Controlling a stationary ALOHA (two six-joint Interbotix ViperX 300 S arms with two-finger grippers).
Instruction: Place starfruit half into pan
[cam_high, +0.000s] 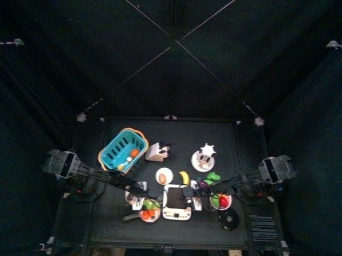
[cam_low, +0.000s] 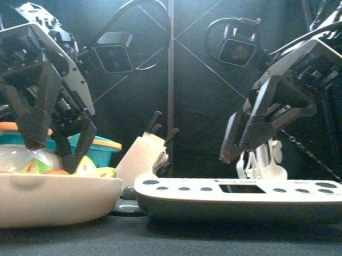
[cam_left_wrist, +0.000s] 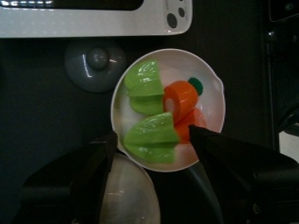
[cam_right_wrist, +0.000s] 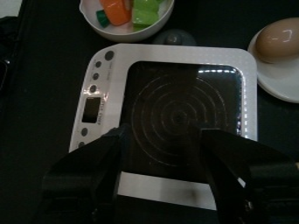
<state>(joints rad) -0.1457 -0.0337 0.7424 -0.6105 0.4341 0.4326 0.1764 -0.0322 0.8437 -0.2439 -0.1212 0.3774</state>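
Observation:
A pale utensil holder stands at the back right of the table. I cannot pick out a pan in any view. My left gripper (cam_left_wrist: 163, 175) is open and hangs over a white bowl (cam_left_wrist: 208, 92) of green and orange pieces; it also shows in the front view (cam_low: 47, 140). A pale rounded thing (cam_left_wrist: 128, 197) sits low between its jaws; I cannot tell what it is. My right gripper (cam_right_wrist: 163, 166) is open and empty above a white cooktop (cam_right_wrist: 176, 96), and shows in the front view (cam_low: 254, 150).
A blue basket (cam_high: 122, 150) stands at the back left. An egg (cam_right_wrist: 278, 39) rests on a white plate (cam_right_wrist: 281, 83) beside the cooktop. A small grey lid (cam_left_wrist: 93, 61) lies between bowl and cooktop. Several small items crowd the front right.

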